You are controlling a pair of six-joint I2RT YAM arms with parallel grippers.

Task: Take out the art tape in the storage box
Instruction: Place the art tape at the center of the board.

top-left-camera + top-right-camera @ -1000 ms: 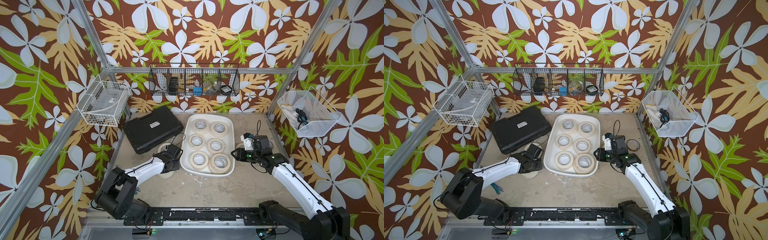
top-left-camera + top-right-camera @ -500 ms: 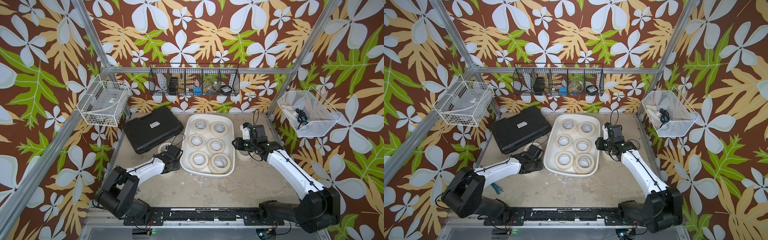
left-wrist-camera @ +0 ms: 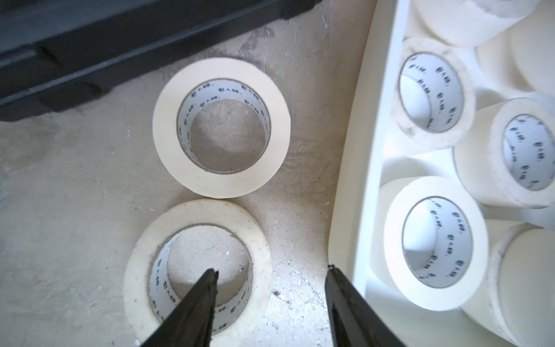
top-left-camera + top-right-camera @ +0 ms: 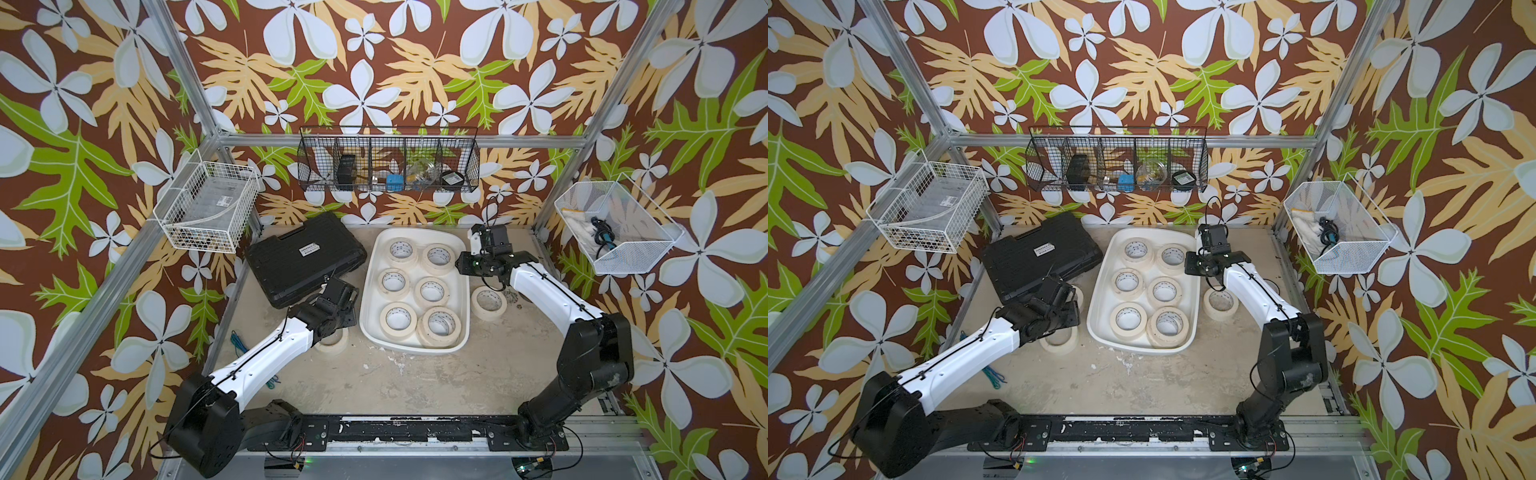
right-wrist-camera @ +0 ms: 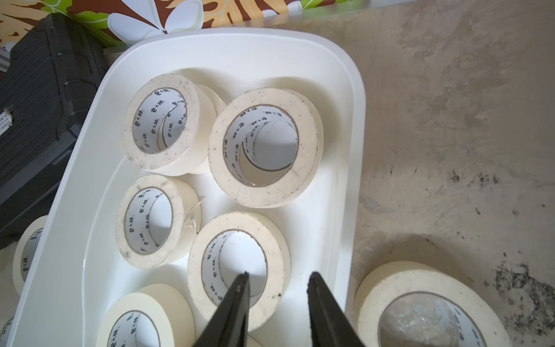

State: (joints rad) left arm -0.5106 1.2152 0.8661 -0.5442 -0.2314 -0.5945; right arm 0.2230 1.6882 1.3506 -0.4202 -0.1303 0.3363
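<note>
- A white box [image 4: 419,235] sits mid-table, its long side running from the robot toward the back wall. A black case [image 4: 303,253] lies just left of it, set at an angle.
- A black wire rack [image 4: 388,166], a white wire basket [image 4: 205,212] and a white mesh basket [image 4: 615,228] hang on the walls, well apart from both arms.
- The tape rolls [image 4: 418,291] fill the box in six piles, two columns by three rows. Each lies flat, hole up, so its axis stands upright.
- Three more rolls lie flat on the table. A loose roll [image 4: 475,302] is just right of the box. A far roll [image 3: 164,129] and a near roll [image 3: 198,211] touch each other in the gap between case and box.
- The left arm [image 4: 270,353] stretches low and forward, with the wrist bent down over that gap.
- The left gripper [image 3: 270,270] is open, holding nothing. One finger is over the near roll's hole, the other outside it, just beside the box wall.
- The right arm [image 4: 548,291] has its elbow raised, and the forearm reaches in over the box's right rim.
- The right gripper [image 5: 278,275] has its fingers parted. In the wrist view they frame the wall of a middle-row roll without clamping it.
</note>
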